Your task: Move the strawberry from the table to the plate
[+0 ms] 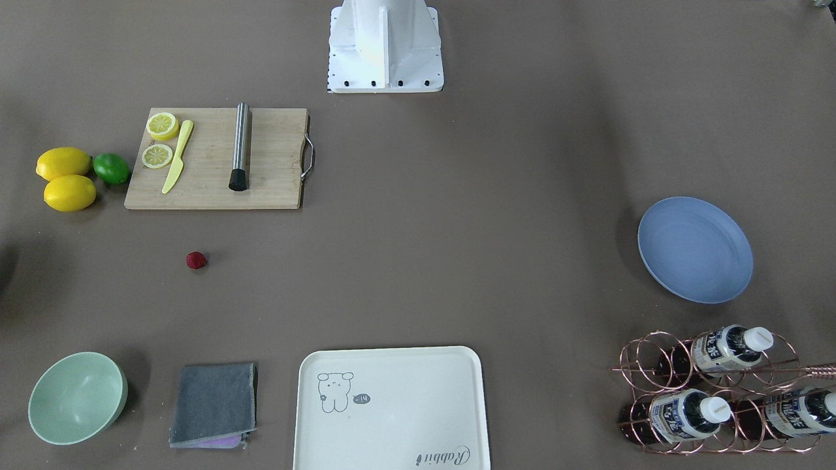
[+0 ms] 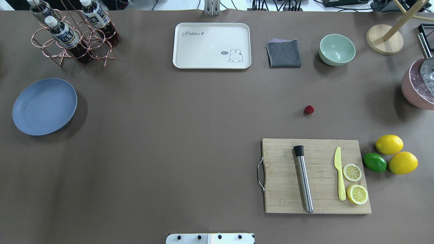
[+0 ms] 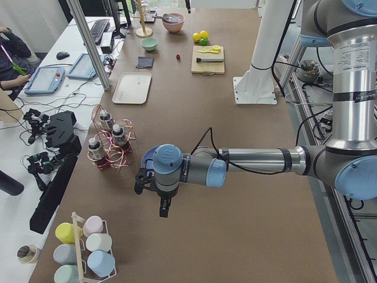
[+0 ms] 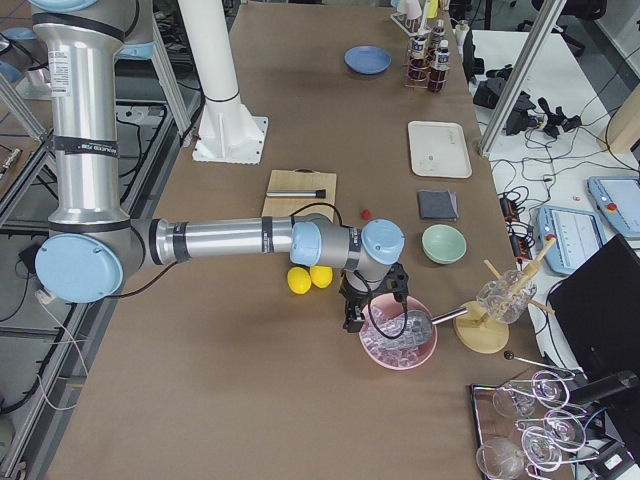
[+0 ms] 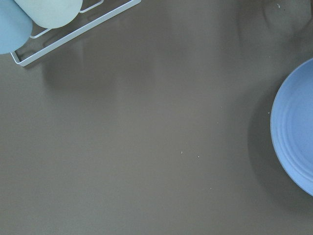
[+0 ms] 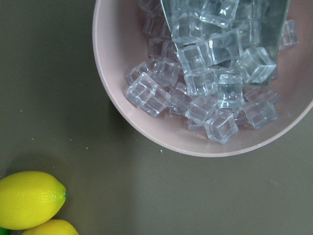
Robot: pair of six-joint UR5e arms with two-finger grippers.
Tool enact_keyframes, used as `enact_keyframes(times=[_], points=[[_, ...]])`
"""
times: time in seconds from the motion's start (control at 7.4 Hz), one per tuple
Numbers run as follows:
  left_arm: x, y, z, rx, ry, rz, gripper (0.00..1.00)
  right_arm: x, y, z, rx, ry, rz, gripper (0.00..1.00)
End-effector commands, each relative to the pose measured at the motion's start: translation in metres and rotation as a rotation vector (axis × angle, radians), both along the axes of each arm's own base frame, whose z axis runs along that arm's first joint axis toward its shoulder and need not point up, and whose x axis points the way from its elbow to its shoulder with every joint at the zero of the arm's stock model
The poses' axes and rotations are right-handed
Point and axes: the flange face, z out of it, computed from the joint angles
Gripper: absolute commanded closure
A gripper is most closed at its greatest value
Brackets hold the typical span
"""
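So, berry: tiny dark-red strawberry [image 2: 309, 109], centre-right
target: round matte blue plate [image 2: 44, 106], left
fingers: left gripper [image 3: 164, 210], right gripper [image 4: 352, 320], I cannot tell
risk: off-centre pinch rolls it

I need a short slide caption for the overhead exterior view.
Strawberry lies on the table, far from the empty blue plate.

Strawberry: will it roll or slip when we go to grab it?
The strawberry is small and roundish, so it probably rolls if nudged off-centre. It lies alone on the flat table, with nothing beside it to stop it. Its surface looks bumpy, which likely gives some grip; being tiny, it is probably light.
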Motion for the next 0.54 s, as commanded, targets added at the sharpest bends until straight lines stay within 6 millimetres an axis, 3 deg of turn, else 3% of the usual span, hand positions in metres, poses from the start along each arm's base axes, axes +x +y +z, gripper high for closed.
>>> enact_keyframes(times=[0.0,0.41], points=[[0.0,-0.0003,-0.0017,0.005,0.0,0.0,0.02,0.0,-0.0001,-0.0008,0.002,0.0,0.0,0.0],[0.0007,-0.0015,-0.0055,0.012,0.0,0.002,0.02,0.0,-0.0001,-0.0008,0.002,0.0,0.0,0.0]])
